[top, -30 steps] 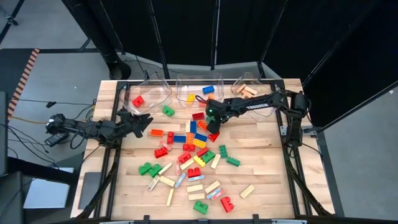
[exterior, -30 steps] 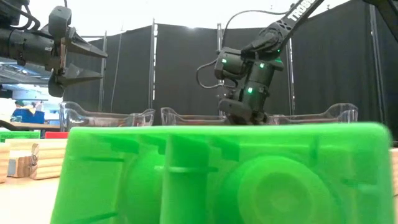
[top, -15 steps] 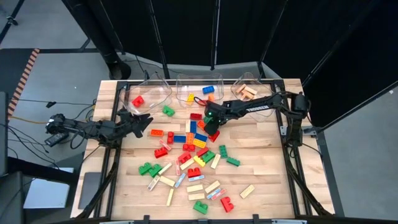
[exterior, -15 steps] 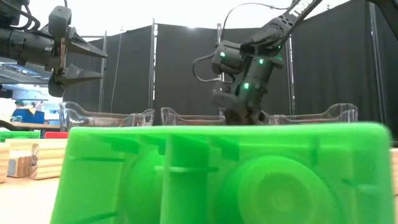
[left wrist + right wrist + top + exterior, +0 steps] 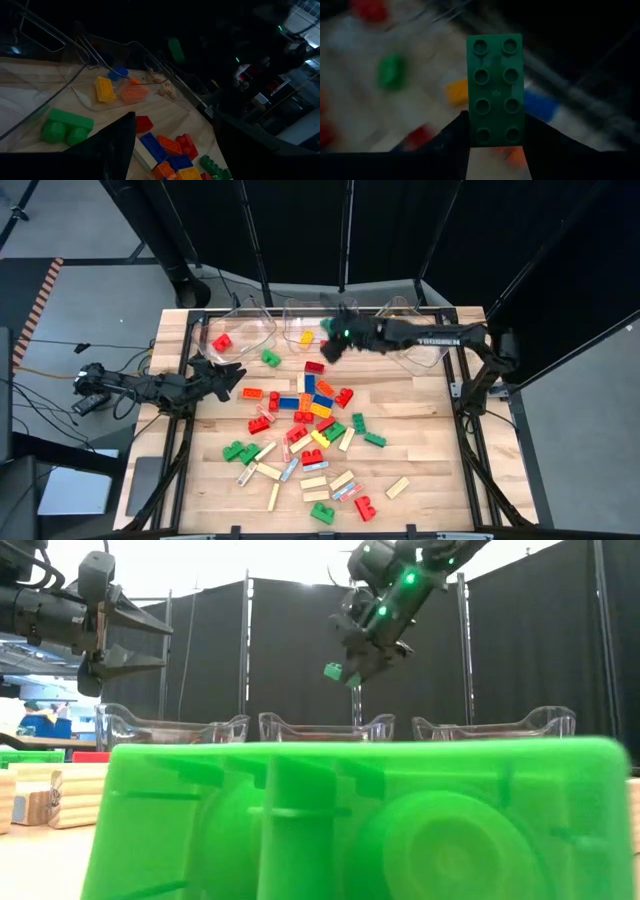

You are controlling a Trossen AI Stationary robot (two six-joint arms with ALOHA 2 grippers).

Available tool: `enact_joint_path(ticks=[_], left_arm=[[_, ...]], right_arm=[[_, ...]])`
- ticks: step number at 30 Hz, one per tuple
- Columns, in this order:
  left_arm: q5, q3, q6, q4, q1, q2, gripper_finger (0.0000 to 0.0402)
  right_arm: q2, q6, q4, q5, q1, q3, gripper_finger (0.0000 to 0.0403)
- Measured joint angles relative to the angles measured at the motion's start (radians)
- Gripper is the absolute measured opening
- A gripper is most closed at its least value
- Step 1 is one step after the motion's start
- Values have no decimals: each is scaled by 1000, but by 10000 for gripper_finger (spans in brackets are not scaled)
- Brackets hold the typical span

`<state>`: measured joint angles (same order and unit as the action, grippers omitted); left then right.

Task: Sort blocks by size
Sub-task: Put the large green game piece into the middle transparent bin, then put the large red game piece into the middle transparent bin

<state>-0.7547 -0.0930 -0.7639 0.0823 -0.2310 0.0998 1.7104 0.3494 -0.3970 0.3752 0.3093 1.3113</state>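
right hand (image 5: 345, 670) pinches green brick (image 5: 494, 90) by its long sides over the bins; light, rigid, slick plastic, so keep the grip centered.

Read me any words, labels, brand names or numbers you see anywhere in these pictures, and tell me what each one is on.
No text can be read in any view.
Small raised mark at the centre of the dark green eight-stud plastic brick held by the right gripper: too small to read.
White lettering along the right arm: too blurred to read.
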Motion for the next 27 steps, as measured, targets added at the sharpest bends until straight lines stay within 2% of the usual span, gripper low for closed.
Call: enact_joint_path(ticks=[2, 5, 7, 9, 11, 13, 16, 18, 20, 24, 27], left_arm=[[0, 0, 0, -1, 0, 0, 269], [0, 0, -3, -1, 0, 0, 269], [0, 0, -4, -1, 0, 0, 269], [0, 0, -5, -1, 0, 0, 269], [0, 0, -6, -1, 0, 0, 269], [0, 0, -6, -1, 0, 0, 269], [0, 0, -6, -1, 0, 0, 269], [0, 0, -3, -1, 0, 0, 269], [0, 0, -3, -1, 0, 0, 269], [0, 0, -2, -1, 0, 0, 269], [0, 0, -2, -3, 0, 0, 269]], right_arm=[[6, -49, 42, -6, 46, 7, 167], [6, -75, 94, -70, 104, 10, 237], [6, -38, 87, -88, 134, 11, 280], [6, 9, 67, -120, 157, 10, 306], [6, 57, 65, -193, 171, 10, 317], [6, 69, 81, -310, 171, 10, 315], [6, 38, 134, -480, 122, 10, 301], [6, -17, 139, -545, 71, 10, 289], [6, -103, 124, -539, 15, 10, 279], [25, -249, 113, -335, -71, 10, 263], [68, -274, 140, -289, -93, 9, 254]])
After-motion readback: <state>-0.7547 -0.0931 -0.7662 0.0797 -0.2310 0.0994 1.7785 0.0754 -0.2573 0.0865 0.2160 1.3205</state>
